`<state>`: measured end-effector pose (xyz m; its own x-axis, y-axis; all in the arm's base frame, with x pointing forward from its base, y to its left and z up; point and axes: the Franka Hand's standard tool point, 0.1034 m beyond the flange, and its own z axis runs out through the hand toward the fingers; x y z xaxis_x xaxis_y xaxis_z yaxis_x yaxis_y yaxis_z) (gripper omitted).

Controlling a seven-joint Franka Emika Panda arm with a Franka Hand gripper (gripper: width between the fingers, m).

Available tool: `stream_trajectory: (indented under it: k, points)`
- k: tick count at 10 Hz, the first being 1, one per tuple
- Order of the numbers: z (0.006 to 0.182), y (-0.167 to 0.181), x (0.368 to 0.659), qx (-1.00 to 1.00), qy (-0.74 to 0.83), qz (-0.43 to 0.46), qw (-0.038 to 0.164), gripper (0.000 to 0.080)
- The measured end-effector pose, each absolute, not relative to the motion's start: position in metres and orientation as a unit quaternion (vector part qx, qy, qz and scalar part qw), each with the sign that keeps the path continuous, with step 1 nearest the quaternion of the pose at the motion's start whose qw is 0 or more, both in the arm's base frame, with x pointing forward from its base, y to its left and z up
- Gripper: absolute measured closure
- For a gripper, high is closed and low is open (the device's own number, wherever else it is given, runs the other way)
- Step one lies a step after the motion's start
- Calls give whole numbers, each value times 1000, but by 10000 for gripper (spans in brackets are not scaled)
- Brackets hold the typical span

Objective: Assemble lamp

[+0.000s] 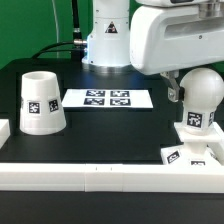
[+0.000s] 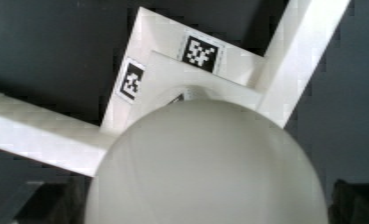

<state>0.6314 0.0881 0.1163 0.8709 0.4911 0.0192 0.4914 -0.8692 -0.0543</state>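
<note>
**Bulb over the base**

The bulb [image 1: 200, 97] stood on the base [image 1: 192, 153] near the rail corner [image 1: 100, 175] at the exterior view's right (stem hidden). Seating it well probably called for keeping it upright and turning gently. The arm [image 1: 170, 40] reached straight down over it; whether the jaws were clenched could not be told. The shade [image 1: 42, 102] waited well apart on the desk [image 1: 110, 130].

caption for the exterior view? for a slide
Lamp assembly: bulb upright on the base under the arm, shade apart at the view's left, marker board behind.
</note>
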Motion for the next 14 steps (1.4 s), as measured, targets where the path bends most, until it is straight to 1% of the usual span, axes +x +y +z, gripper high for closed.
stream_trajectory:
  k: [3,4,6,9,10,14]
  points:
    - [116,86,632,-937,-348,-5,27,101]
    - [116,87,633,-911,-411,-5,15,101]
    - [117,86,633,-870,-493,-3,5,101]
    - [115,92,631,-813,-582,1,-2,101]
    - [114,91,632,-778,-628,5,-8,101]
    - [115,89,632,-700,-714,12,-17,101]
